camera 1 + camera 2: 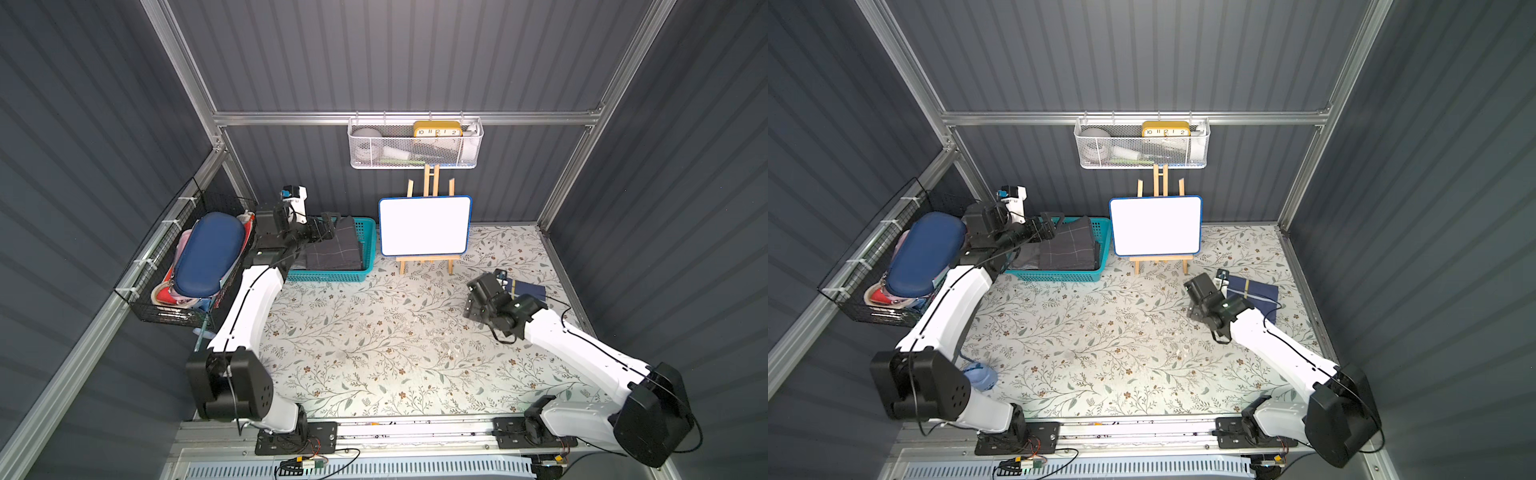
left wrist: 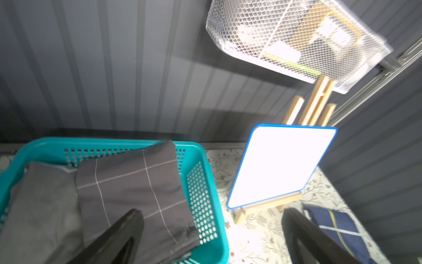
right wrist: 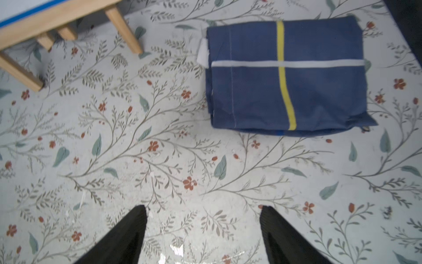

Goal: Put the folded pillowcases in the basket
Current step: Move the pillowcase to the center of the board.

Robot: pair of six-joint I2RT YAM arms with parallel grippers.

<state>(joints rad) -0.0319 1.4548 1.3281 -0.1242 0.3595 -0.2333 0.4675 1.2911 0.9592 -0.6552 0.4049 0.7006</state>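
Left claw (image 2: 211,211) hangs over the teal basket (image 2: 102,142), its two black fingers spread wide with nothing gripped between them. Under it we see a grey checked pillowcase (image 2: 137,182), folded, lying inside the basket with one corner reaching up to the far rim. Beside it, also inside the basket, lies a plain grey cloth (image 2: 41,201). One finger overlaps the checked fabric in the left wrist view, and we cannot tell whether it touches. The basket sits at the far left corner of the table (image 3: 137,141).

Right claw (image 3: 203,206) points down at the table toward its right edge. Its fingers are partly apart, with only bare floral tabletop between them, and it holds nothing. Ahead of it, clear of both fingers, a navy pillowcase (image 3: 319,91) lies flat and folded on the table near the right edge, toward the far right corner and well apart from the basket. One yellow stripe crosses one white stripe on its top face.

Between the basket and the navy pillowcase, at the middle of the far edge, we see a blank whiteboard (image 1: 424,224) on a small wooden easel (image 1: 430,178). Above it on the back wall hangs a white mesh rack (image 1: 415,153) with a yellow clock (image 1: 436,128) inside. On the left wall, a black wire basket (image 1: 166,313) holds a blue case (image 1: 208,253).
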